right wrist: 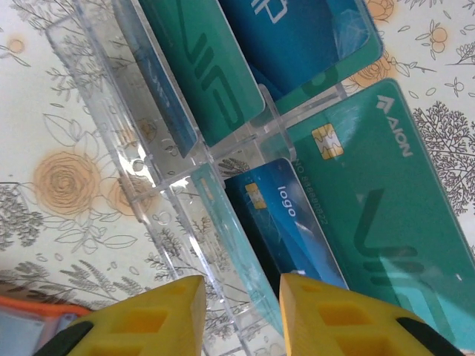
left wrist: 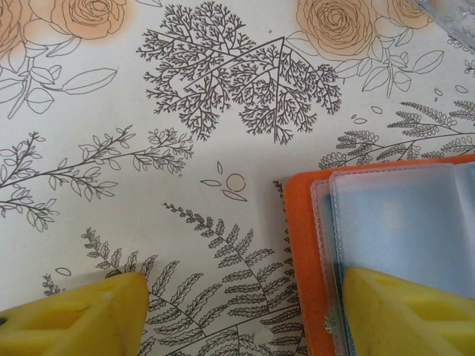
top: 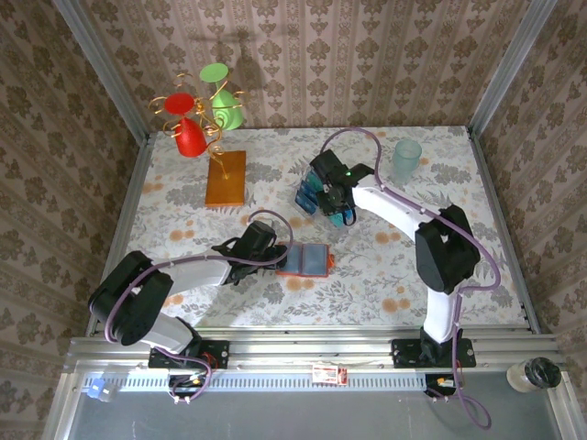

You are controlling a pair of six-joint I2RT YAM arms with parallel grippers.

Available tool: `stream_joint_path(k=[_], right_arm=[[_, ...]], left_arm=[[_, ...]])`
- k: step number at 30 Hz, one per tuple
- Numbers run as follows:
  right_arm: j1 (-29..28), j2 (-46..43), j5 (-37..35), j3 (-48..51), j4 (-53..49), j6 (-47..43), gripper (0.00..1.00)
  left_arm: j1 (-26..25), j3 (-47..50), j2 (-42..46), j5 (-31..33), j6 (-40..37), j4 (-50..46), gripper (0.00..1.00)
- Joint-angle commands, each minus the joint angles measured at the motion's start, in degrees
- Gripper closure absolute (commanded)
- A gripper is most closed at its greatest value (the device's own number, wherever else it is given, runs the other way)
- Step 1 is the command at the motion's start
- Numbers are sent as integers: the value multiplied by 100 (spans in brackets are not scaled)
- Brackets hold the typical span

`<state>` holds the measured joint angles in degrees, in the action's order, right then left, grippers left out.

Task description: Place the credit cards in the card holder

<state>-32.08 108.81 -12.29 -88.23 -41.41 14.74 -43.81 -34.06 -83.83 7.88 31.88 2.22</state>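
The card holder (top: 304, 261) lies open on the table, orange-red with clear sleeves (left wrist: 393, 215). My left gripper (top: 275, 253) hovers over its left edge, open (left wrist: 245, 311); one yellow finger (left wrist: 408, 311) is over the sleeve, the other (left wrist: 82, 319) is over bare tablecloth. The credit cards (top: 312, 194) stand in a clear rack (right wrist: 119, 96): a teal one (right wrist: 386, 208), a blue one (right wrist: 286, 215) and a pale teal one on edge (right wrist: 223, 222). My right gripper (top: 337, 209) is above the rack, open (right wrist: 241, 311), with the pale teal card's edge in the gap between its fingers.
An orange-brown board (top: 226, 177) at the back left carries a wire stand with red (top: 190, 137) and green (top: 225, 105) cups. A translucent cup (top: 407, 160) stands at the back right. Patterned walls enclose the table on three sides.
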Motion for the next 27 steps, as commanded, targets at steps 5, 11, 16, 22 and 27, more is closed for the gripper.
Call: stream_joint_path(k=[5,11,16,22,27], right_arm=[[7,447,-428,-307,-370,-269,69],[-18,483,-336,-316,-350,-305,72],[-18,474,-205,-331,-324,-366,79],[-19,492,83,-301,-272,-560,90],[-18,350,236,-223,-141,-764,100]], left_arm=[[17,48,148,-15,11,-5,29],[14,40,140,-23,29,-1,29],[13,31,122,-9,31,0,29],[14,40,113,-10,38,13,29],[15,49,130,-22,38,1,29]])
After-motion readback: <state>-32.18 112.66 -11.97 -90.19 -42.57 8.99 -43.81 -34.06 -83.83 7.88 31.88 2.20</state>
